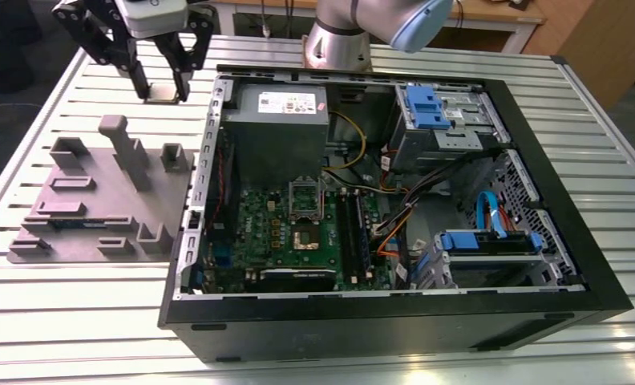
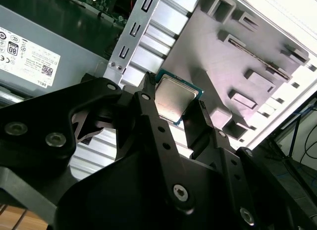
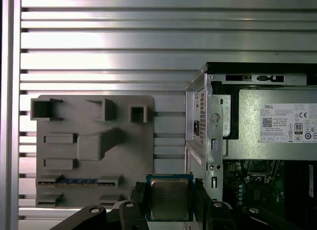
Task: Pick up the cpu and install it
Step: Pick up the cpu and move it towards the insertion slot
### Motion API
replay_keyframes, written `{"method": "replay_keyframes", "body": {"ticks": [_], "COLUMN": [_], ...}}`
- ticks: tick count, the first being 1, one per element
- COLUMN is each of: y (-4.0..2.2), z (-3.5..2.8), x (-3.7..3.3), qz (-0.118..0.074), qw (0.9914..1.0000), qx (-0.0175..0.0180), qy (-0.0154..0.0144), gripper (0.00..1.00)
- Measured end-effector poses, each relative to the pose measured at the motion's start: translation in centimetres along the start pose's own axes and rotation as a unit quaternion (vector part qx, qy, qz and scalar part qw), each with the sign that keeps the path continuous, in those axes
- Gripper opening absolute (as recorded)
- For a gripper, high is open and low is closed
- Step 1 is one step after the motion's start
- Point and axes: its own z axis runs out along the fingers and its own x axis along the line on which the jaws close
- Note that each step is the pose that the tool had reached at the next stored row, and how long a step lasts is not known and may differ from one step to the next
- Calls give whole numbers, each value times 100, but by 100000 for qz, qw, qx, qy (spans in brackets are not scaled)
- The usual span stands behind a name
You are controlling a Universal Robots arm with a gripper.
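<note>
Aloft, cpu point(image 3: 169, 199) in pincer point(image 3: 169, 202)

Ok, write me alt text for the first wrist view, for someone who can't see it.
The gripper holds the cpu by two opposite edges, its silvery top facing the camera. Beyond it, on a slatted metal table, lie a grey plastic fixture and, beside it, an open computer case with a grey power supply box inside.

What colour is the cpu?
The cpu has a silvery top with a teal-green rim; clearest in the first wrist view.
</note>
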Motion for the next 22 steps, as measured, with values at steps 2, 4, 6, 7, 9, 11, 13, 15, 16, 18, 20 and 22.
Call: {"method": "replay_keyframes", "body": {"ticks": [2,4,6,7,9,11,13,15,16,18,20,22], "y": [0,0,0,0,1,1,1,1,1,1,2,2], "z": [0,-1,-1,-1,-1,-1,0,-1,-1,-1,-2,-2], "x": [-9,-19,-28,-32,-42,-51,-60,-69,-74,-83,-165,-174], "qz": [0,0,0,-1,0,1,1,1,-1,0,0,-1], "qw": [100000,100000,100000,100000,100000,100000,100000,100000,100000,100000,100000,100000], "qx": [0,2,0,1,2,2,-3,2,-1,4,2,2], "qy": [3,6,4,4,7,4,2,5,2,5,5,6], "gripper": [47,47,47,47,47,47,47,47,47,47,47,47]}}
